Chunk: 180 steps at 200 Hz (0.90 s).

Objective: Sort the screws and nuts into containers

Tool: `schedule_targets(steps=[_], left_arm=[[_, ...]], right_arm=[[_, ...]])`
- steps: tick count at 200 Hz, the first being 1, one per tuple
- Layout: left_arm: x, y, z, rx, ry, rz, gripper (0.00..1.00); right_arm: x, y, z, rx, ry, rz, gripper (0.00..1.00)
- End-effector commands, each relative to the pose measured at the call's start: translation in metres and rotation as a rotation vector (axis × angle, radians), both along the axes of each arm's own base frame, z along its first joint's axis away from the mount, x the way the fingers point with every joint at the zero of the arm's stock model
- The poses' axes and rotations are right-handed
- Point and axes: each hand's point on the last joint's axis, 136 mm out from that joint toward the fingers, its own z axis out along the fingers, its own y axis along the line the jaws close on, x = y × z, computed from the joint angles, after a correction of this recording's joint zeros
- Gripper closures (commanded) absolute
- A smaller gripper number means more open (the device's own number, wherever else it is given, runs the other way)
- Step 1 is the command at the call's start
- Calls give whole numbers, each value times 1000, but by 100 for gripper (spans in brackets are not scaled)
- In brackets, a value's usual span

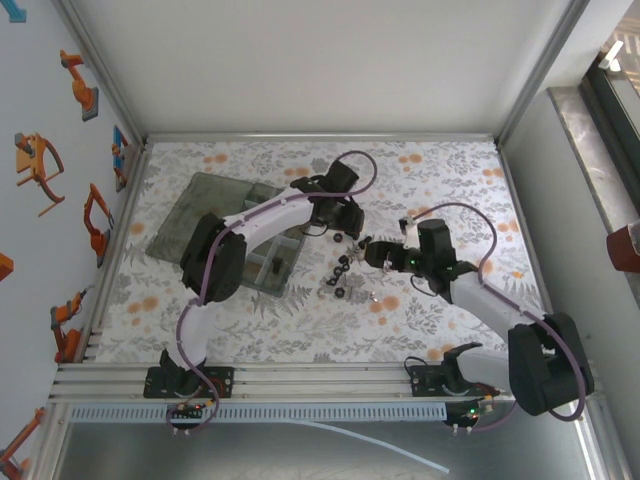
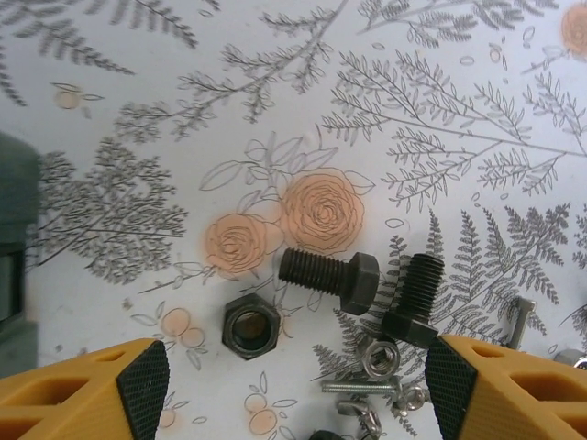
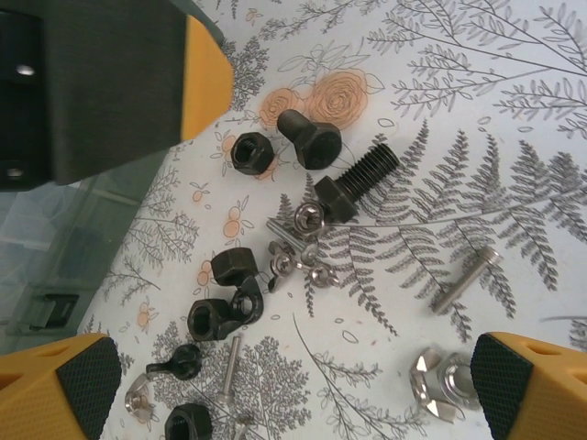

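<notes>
The screws and nuts lie in a loose heap (image 1: pixel 345 275) on the flowered worktop (image 1: pixel 440 180), just right of the box (image 1: pixel 215 215), only one dark piece yet in its compartments (image 1: pixel 270 262). From the left wrist, a black nut (image 2: pixel 250 327) lies flat near a black screw (image 2: pixel 328 276) but apart from it. A second black screw (image 2: pixel 417 298) seems to touch a small silvery nut (image 2: pixel 378 359).

The left jaws stand wide apart over the heap, and their pads (image 2: pixel 142 380) straddle the nut and both screws. They are probably lined up on the nut, which lies free. The right jaws are apart too, holding nothing, with pads (image 3: pixel 87 380) low over the heap's other side.

The tangled silvery bits (image 3: pixel 298 247) and two arms crowding one spot could spoil a clean pick.
</notes>
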Motion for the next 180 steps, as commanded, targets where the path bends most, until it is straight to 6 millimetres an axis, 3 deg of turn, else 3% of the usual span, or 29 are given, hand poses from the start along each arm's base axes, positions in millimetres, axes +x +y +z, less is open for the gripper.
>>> schedule_targets(steps=[1, 52, 109, 180], left_arm=[[-7, -10, -5, 9, 47, -109, 25], [3, -15, -28, 48, 43, -105, 26], [10, -24, -37, 48, 37, -110, 29], [3, -29, -54, 76, 74, -117, 33]], right_arm=[[-10, -11, -7, -2, 40, -36, 1], [-8, -13, -4, -3, 30, -32, 1], [-6, -11, -5, 13, 34, -29, 1], [-6, -11, -6, 14, 30, -30, 1]])
